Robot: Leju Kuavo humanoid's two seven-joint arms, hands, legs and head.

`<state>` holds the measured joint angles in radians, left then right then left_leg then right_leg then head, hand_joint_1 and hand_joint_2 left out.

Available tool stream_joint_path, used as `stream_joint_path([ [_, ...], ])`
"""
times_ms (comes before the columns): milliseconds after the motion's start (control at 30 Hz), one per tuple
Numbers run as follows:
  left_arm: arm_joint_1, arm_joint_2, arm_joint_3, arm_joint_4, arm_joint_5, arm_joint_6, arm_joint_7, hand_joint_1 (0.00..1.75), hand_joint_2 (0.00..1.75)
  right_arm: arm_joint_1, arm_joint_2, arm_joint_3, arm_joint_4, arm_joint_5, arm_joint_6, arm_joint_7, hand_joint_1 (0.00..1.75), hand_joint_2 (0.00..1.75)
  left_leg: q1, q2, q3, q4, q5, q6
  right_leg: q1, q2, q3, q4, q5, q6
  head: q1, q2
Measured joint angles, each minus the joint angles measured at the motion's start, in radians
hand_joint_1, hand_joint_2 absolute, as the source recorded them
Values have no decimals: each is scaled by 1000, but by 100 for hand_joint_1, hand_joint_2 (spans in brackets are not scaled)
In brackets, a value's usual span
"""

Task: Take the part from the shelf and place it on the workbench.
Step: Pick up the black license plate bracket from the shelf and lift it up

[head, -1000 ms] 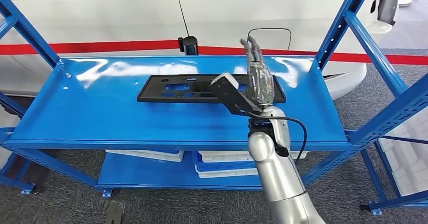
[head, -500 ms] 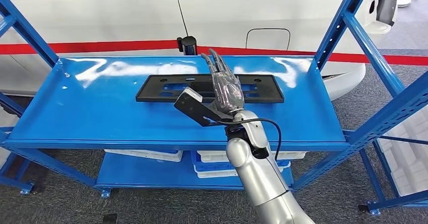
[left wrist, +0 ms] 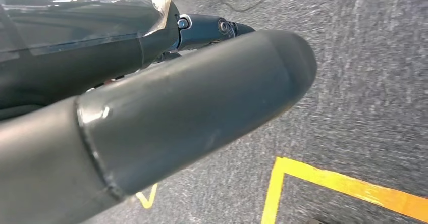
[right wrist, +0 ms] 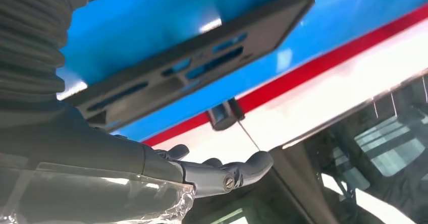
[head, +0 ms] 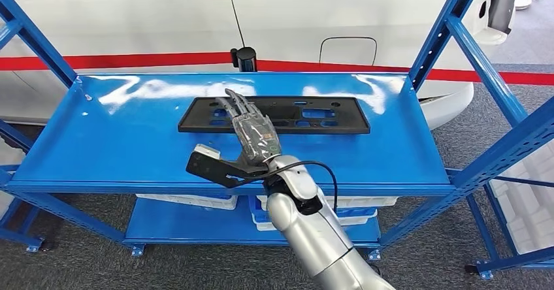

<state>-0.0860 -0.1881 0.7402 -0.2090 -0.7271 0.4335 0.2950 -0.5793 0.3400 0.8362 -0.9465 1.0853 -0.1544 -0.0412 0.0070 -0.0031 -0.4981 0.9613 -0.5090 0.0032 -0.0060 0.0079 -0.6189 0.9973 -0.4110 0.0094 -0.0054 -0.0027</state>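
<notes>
Black part untouched as the right robot hand swung left along the shelf

Black and flat, the slotted part (head: pixel 273 114) lay where it had lain a second before, lengthwise on the blue shelf (head: pixel 98 140), nearer the back edge than the front and about midway between the shelf's two ends. What changed was the right robot hand (head: pixel 251 132): it had swept from the part's right end toward its left half, and now hung over the part's front edge with its fingers (head: pixel 236 104) stretched out and slightly apart, holding nothing. Whether they touched the part I could not tell. From the wrist, the part sat beside the fingers, not between them. To my eye the arm was seeking a grasping spot; lifting had not begun. The left robot hand (left wrist: pixel 151 118) hung low over grey floor, its finger posture unreadable.
</notes>
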Motion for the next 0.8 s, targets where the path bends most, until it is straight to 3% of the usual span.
stream_joint_path([
  [200,2,0,1,0,8,7,-67,0,0,-67,0,127,186,67,-139,165,0,175,0,0,1,0,0,0,0,0,1,0,0,0,0,0],
  [400,5,0,2,0,1,5,-96,0,0,-134,0,175,354,90,-239,273,0,175,0,0,2,0,0,0,0,0,1,0,0,0,0,0],
  [567,5,0,2,0,-4,5,-98,0,0,-171,0,187,440,99,-262,293,0,175,0,0,3,0,0,0,0,0,1,0,0,0,0,0],
  [800,7,0,2,1,-18,11,-73,0,0,-239,-4,183,547,146,-295,398,0,175,-1,0,3,0,0,0,0,0,1,0,0,0,0,0],
])
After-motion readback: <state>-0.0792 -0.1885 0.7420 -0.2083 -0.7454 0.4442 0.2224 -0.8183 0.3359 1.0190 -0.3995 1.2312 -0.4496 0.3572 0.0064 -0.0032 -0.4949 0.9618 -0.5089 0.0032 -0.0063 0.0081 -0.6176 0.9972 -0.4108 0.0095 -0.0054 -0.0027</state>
